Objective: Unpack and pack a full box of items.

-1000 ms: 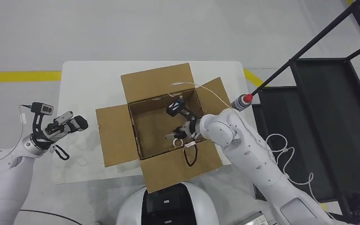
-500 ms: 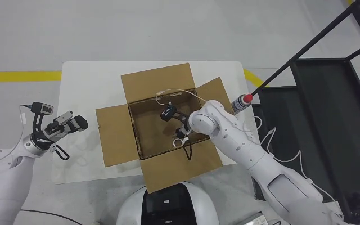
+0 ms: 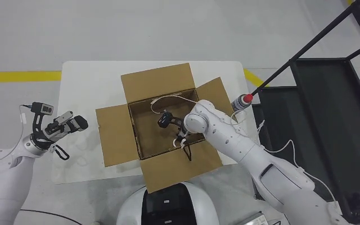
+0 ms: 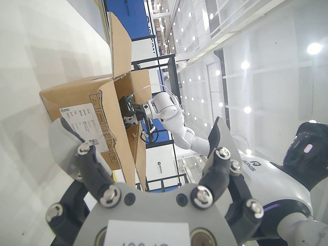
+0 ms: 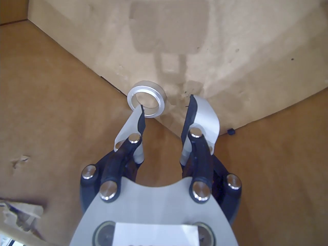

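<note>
An open cardboard box [image 3: 115,136] stands in the middle of the white table [image 3: 90,79], all flaps folded out. My right gripper [image 3: 164,120] is down inside it, open, with nothing between its fingers. In the right wrist view a small silver ring [image 5: 146,102] lies on the box floor against a wall, just past the tip of one finger [image 5: 140,119] of the open right gripper [image 5: 166,112]. My left gripper [image 3: 74,124] is held open over the table's left end, away from the box [image 4: 84,108], and its own view shows its fingers [image 4: 64,139] wide apart.
A spray can with a red cap [image 3: 242,102] stands at the table's right edge beside the box flap. A dark metal rack [image 3: 315,112] is on the right. A white cable [image 3: 174,98] loops over the box from my right arm.
My right gripper has moved leftward and deeper into the box, the arm bending over the right flap. The left arm has stayed still.
</note>
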Robot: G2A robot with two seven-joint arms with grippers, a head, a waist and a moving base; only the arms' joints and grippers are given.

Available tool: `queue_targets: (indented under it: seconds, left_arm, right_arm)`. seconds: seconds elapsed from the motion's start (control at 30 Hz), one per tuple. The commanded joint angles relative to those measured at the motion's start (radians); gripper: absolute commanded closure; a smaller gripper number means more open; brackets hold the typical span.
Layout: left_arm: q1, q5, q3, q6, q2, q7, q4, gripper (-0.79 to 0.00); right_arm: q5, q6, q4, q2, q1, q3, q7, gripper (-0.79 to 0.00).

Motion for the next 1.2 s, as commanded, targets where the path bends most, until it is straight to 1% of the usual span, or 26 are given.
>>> queue_targets:
  seconds: [0.0, 0.07, 0.13, 0.37, 0.4, 0.47, 0.53, 0.6, 0.87, 1.0, 1.17]
  left_arm:
    - [0.0, 0.0, 0.0, 0.0, 0.0, 0.0, 0.0, -0.785]
    - [0.0, 0.0, 0.0, 0.0, 0.0, 0.0, 0.0, -0.785]
    - [0.0, 0.0, 0.0, 0.0, 0.0, 0.0, 0.0, -0.785]
    - [0.0, 0.0, 0.0, 0.0, 0.0, 0.0, 0.0, -0.785]
    - [0.0, 0.0, 0.0, 0.0, 0.0, 0.0, 0.0, -0.785]
    - [0.0, 0.0, 0.0, 0.0, 0.0, 0.0, 0.0, -0.785]
    - [0.0, 0.0, 0.0, 0.0, 0.0, 0.0, 0.0, -0.785]
    - [0.0, 0.0, 0.0, 0.0, 0.0, 0.0, 0.0, -0.785]
    - [0.0, 0.0, 0.0, 0.0, 0.0, 0.0, 0.0, -0.785]
    - [0.0, 0.0, 0.0, 0.0, 0.0, 0.0, 0.0, -0.785]
    - [0.0, 0.0, 0.0, 0.0, 0.0, 0.0, 0.0, -0.785]
  right_arm:
    - [0.002, -0.008, 0.023, -0.008, 0.011, -0.016, 0.001, -0.314]
    - [0.007, -0.017, 0.046, -0.017, 0.02, -0.032, 0.0, -0.314]
    - [0.002, -0.021, 0.068, -0.026, 0.028, -0.048, -0.003, -0.292]
    - [0.001, -0.02, 0.128, -0.05, 0.046, -0.081, -0.032, -0.277]
    - [-0.001, -0.02, 0.134, -0.053, 0.048, -0.085, -0.035, -0.265]
    - [-0.006, -0.019, 0.145, -0.058, 0.051, -0.092, -0.042, -0.219]
    - [-0.021, -0.013, 0.153, -0.063, 0.055, -0.1, -0.05, -0.145]
    - [-0.023, -0.011, 0.162, -0.067, 0.056, -0.103, -0.06, 0.0]
    - [-0.058, 0.007, 0.15, -0.067, 0.061, -0.093, -0.094, 0.0]
    - [-0.078, 0.027, 0.093, -0.052, 0.055, -0.059, -0.103, 0.0]
    - [-0.093, 0.057, -0.013, -0.02, 0.022, 0.01, -0.092, 0.0]
